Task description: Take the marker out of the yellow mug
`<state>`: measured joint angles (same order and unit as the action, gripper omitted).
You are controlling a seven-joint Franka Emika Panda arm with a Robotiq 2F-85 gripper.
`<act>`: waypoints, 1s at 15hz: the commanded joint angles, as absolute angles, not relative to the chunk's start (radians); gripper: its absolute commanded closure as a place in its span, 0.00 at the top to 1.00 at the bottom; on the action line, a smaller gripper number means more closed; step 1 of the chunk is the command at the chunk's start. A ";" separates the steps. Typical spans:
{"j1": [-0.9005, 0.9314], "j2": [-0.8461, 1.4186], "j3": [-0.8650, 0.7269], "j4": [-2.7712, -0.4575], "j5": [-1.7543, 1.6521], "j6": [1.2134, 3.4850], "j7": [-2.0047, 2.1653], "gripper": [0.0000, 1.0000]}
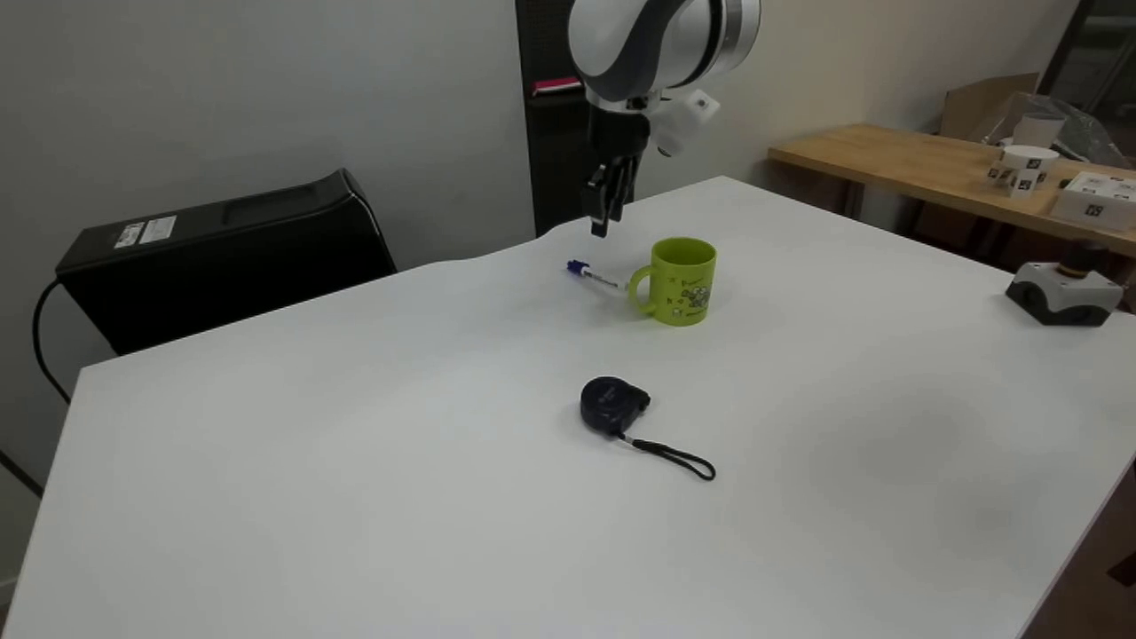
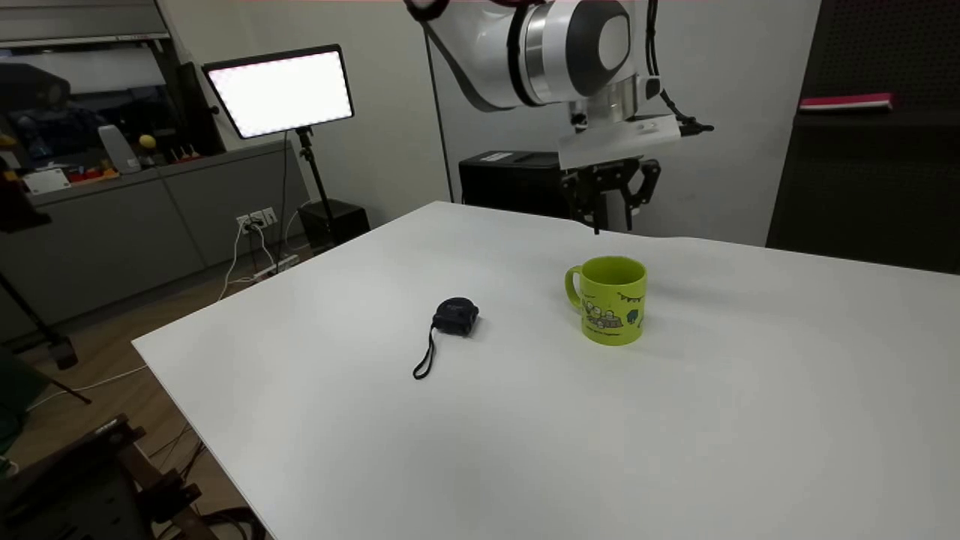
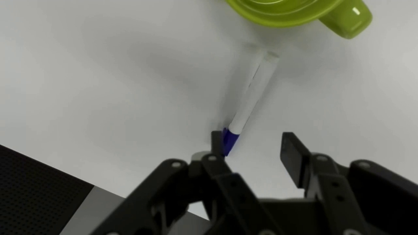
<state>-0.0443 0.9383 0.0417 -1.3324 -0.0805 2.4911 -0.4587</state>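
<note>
In an exterior view, the marker [image 1: 601,278] is seen lying on the table [image 1: 355,497], left of the yellow mug [image 1: 688,282], outside it. The gripper [image 3: 253,147] is held above, jaws apart, nothing grasped. Removal is judged complete; nothing further appears required.

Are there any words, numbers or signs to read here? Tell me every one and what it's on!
None can be read.
Yellow mug: tiny writing, too small.
Black tape measure: faint marks, too blurred.
White labels on the black box: too small.
White box: dark square mark, too blurred.
</note>
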 commanded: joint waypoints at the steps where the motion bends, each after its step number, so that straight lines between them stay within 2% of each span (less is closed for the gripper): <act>1: -0.038 0.908 0.030 -1.347 -0.110 2.475 -0.406 0.81; 3: -0.035 0.887 0.028 -1.351 -0.109 2.428 -0.398 0.95; 5: -0.005 0.849 -0.012 -1.364 -0.139 2.355 -0.349 1.00; 10: 0.009 0.734 -0.035 -1.378 -0.136 2.102 -0.219 1.00; 15: 0.005 0.677 -0.022 -1.398 -0.057 2.035 -0.018 1.00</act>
<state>-0.0015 0.7256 -0.0218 -1.3492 -0.0982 2.0537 -0.1453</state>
